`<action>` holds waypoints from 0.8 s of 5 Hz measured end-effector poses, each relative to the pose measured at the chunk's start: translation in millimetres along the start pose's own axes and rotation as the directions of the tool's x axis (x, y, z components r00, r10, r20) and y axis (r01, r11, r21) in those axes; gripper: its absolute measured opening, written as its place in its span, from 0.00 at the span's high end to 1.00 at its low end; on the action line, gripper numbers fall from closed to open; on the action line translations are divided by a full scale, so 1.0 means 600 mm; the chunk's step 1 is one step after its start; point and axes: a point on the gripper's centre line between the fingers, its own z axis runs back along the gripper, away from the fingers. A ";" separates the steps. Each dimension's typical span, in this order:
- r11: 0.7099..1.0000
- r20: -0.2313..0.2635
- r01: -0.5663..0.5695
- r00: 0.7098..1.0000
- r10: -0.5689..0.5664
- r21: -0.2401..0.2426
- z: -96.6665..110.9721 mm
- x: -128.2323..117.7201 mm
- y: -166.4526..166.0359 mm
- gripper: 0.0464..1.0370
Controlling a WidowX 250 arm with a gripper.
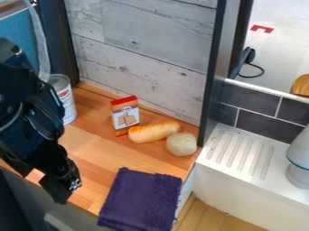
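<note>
Camera view: slants down from the left edge, ending in a black gripper (55,190) near the front edge of the wooden counter (91,151). Cannot tell whether set wide or narrow. See one purple cloth (142,198) to its right. Farther back, count one red-topped box (125,115), one bread loaf (154,131), one pale round item (181,144) and one white can (65,101).

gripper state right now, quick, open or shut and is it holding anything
Gripper: can't tell if open or shut, no gap seen between its fingers, nothing seen held; it's over the counter's edge.
</note>
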 end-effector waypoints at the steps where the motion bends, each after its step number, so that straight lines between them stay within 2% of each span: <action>1: 1.000 -0.001 0.015 1.000 -0.015 -0.003 -0.003 -0.002 0.000 0.04; 2: 0.999 -0.012 0.034 0.999 -0.034 -0.005 -0.023 0.004 0.034 0.04; 3: 0.992 0.003 0.124 0.992 -0.124 -0.034 -0.041 0.023 0.068 0.04; 4: 0.912 0.099 0.370 0.929 -0.358 -0.175 -0.090 0.083 0.134 0.04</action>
